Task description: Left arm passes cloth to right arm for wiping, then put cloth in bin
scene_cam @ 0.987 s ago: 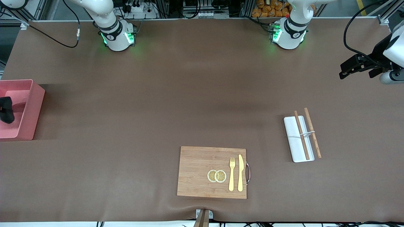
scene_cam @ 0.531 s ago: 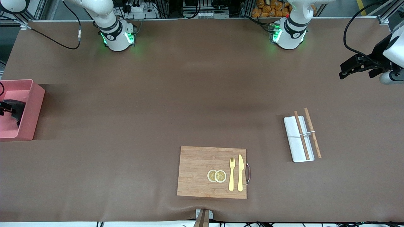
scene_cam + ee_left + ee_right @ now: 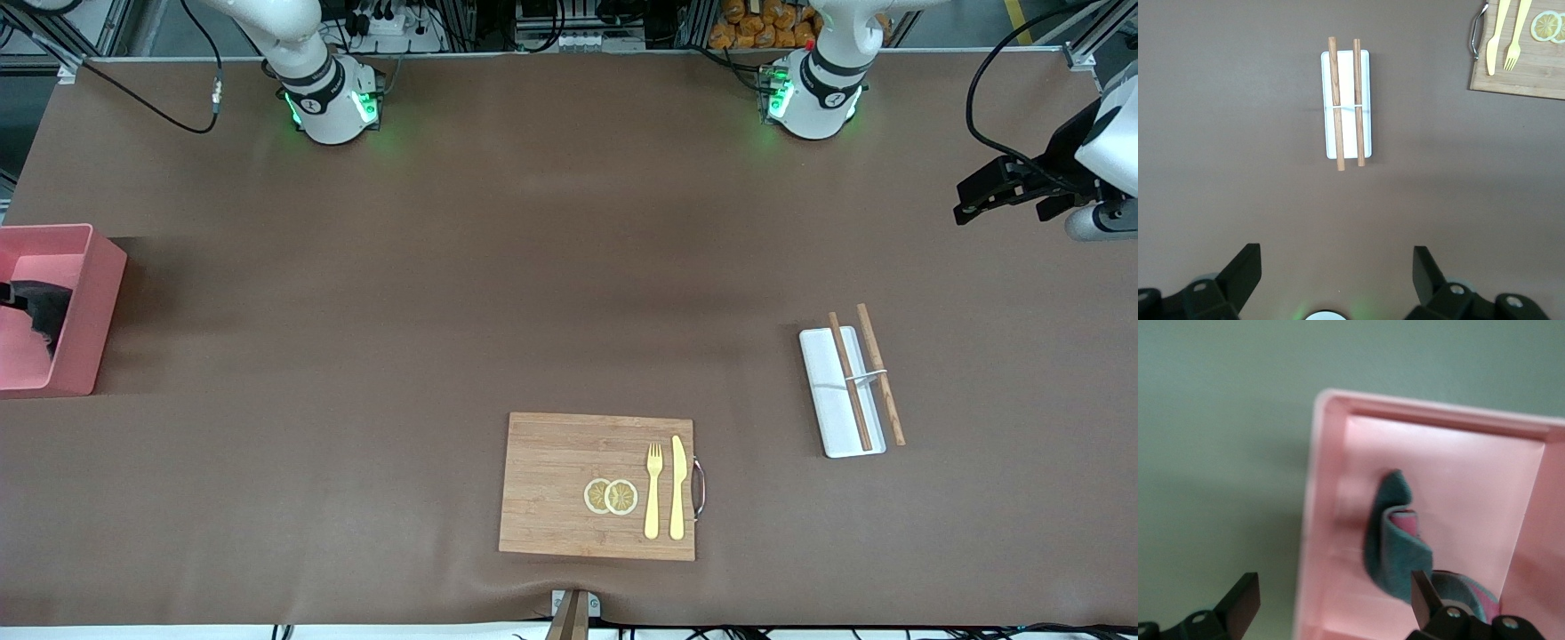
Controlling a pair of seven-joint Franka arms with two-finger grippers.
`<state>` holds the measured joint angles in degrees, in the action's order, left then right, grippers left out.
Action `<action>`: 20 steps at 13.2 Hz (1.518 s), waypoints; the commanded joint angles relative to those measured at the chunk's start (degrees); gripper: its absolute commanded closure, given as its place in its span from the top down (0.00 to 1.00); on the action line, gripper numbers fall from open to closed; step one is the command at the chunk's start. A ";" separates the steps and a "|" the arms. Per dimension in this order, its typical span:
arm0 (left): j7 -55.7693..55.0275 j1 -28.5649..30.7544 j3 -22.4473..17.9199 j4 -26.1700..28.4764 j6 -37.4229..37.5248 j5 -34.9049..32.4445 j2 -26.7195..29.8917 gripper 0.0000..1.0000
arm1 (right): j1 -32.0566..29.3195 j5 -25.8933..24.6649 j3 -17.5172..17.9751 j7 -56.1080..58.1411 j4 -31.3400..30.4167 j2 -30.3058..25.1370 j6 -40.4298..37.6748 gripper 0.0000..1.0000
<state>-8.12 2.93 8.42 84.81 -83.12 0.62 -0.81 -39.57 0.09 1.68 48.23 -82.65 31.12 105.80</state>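
- Left tool (image 3: 985, 189) up in the air over the bare brown worktop (image 3: 533, 267) at the left arm's end, waiting well apart from everything on it.
- Also in the front view: pink bin (image 3: 87, 331) at the right arm's end of the worktop, with the charcoal cloth (image 3: 43, 313) inside it, lying against the inner wall.
- Nearer the front camera, a wooden cutting board (image 3: 551, 480) carrying two lemon slices (image 3: 610, 496), a yellow fork (image 3: 653, 489) and a yellow knife (image 3: 678, 487) side by side.
- Toward the left arm's end, a flat white tray (image 3: 827, 396) with one chopstick (image 3: 850, 382) across it and a second chopstick (image 3: 880, 373) along its edge.
- Left wrist view: fingers of the left tool spread wide, nothing between them; tray, both chopsticks and one corner of the cutting board in sight.
- Right wrist view: right tool (image 3: 1335, 608) over the bin, partly above its rim, fingers (image 3: 1243, 600) spread apart and gripping nothing.
- Below it, the cloth rumpled and folded over on itself on the bin's floor, apart from both fingers.
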 commanded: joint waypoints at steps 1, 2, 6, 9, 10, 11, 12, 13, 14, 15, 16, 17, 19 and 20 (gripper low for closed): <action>-0.50 0.15 0.11 1.84 -1.69 -0.18 1.60 1.00 | 5.10 0.53 -0.27 -7.33 -1.64 -6.58 -5.32 1.00; -0.50 0.15 -0.06 1.85 -1.78 -0.27 1.60 1.00 | 7.12 0.53 -0.27 -10.93 -1.73 -8.51 -7.78 1.00; -0.58 0.06 -0.15 1.76 -1.60 -0.88 1.69 1.00 | 16.34 0.53 -0.27 -25.17 -1.99 -15.81 -15.87 1.00; -0.58 0.06 -0.24 1.58 -1.25 -0.97 1.69 1.00 | 24.25 0.62 -0.27 -37.03 -2.17 -20.03 -19.48 1.00; -0.58 0.15 -0.24 1.58 -1.08 -0.97 1.69 1.00 | 26.62 0.62 -0.18 -40.90 -2.60 -21.18 -19.75 1.00; -0.58 0.15 -0.33 1.58 -0.99 -0.97 1.69 1.00 | 29.00 0.62 -0.27 -44.51 -3.04 -22.49 -19.84 1.00; -0.58 0.15 -0.42 1.58 -0.81 -0.97 1.69 1.00 | 31.11 0.62 -0.18 -47.76 -3.66 -23.72 -20.02 1.00; -0.58 0.15 -0.42 1.67 -0.81 -0.97 1.69 1.00 | 33.05 0.62 -0.18 -51.10 -4.36 -24.96 -19.84 1.00; -0.58 0.15 -0.42 1.67 -0.81 -0.97 1.69 1.00 | 34.72 0.62 -0.18 -54.01 -4.54 -26.53 -19.84 1.00; -0.58 0.15 -0.42 1.67 -0.81 -0.97 1.60 1.00 | 35.60 0.62 -0.18 -54.73 -4.54 -27.94 -19.93 1.00; -0.58 0.15 -0.42 1.67 -0.81 -0.97 1.60 1.00 | 36.22 0.62 -0.18 -54.83 -4.89 -29.26 -20.02 1.00; -0.50 0.15 -0.50 1.67 -0.81 -0.97 1.51 1.00 | 36.40 0.62 -0.27 -54.83 -6.37 -30.75 -19.84 1.00; -0.50 0.15 -0.51 1.67 -0.81 -0.88 1.43 1.00 | 36.49 0.62 -0.27 -54.91 -9.97 -33.66 -17.66 1.00; -0.50 0.15 -0.51 1.67 -0.81 -0.97 1.34 1.00 | 36.58 0.62 -0.18 -54.91 -10.60 -34.19 -16.78 1.00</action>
<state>-8.12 3.07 7.93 85.12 -83.78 0.62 -0.81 -3.46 0.38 2.05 -5.90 -88.31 0.55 86.33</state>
